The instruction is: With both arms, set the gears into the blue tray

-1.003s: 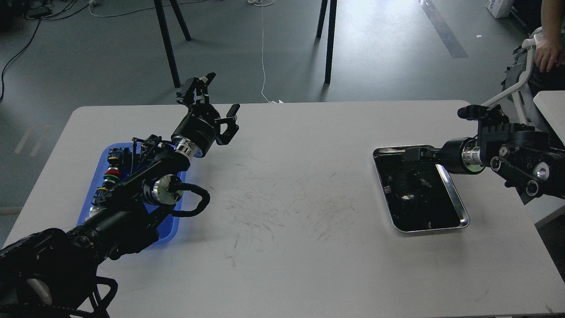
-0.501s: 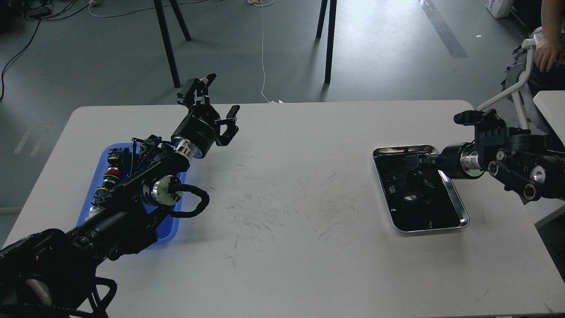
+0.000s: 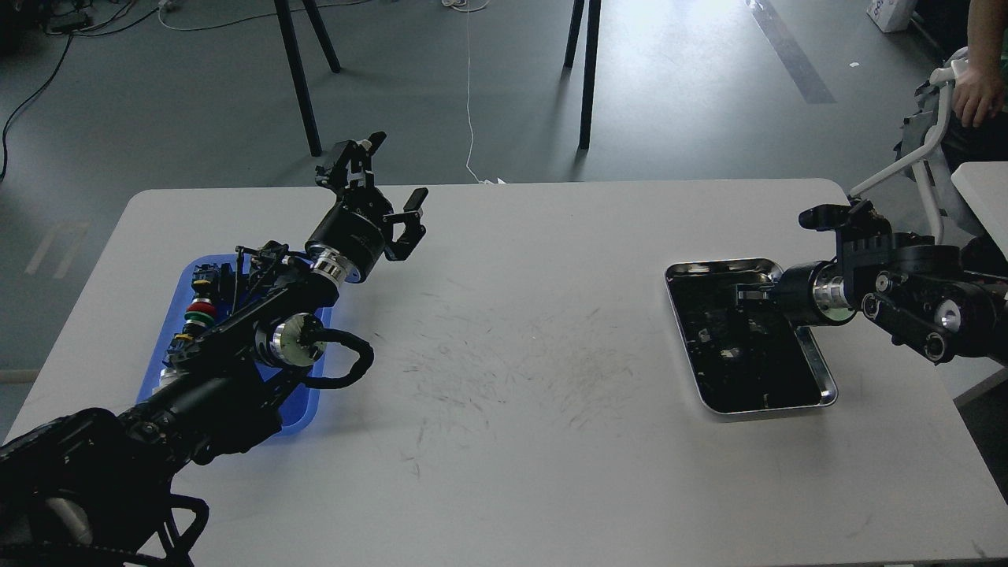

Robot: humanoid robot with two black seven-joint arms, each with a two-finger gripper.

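The blue tray (image 3: 153, 378) lies at the table's left side, largely covered by my left arm. Past its far end, my left gripper (image 3: 391, 172) is raised above the table, open and holding nothing. The gears (image 3: 728, 352) are tiny dark pieces with a few glints, scattered on the dark bottom of a steel tray (image 3: 823, 378) at the right. My right gripper (image 3: 744, 295) reaches in from the right and sits low over the far half of that steel tray. It is dark against the tray, so its fingers cannot be told apart.
The white table's middle (image 3: 512, 370) bears only scuff marks. Black stand legs (image 3: 587, 79) and a white cable stand on the floor beyond the far edge. A person's hand (image 3: 976, 94) and a white frame are at the top right.
My right gripper has moved nearer and lower over the steel tray, from its far rim toward its middle. The left arm has stayed still.
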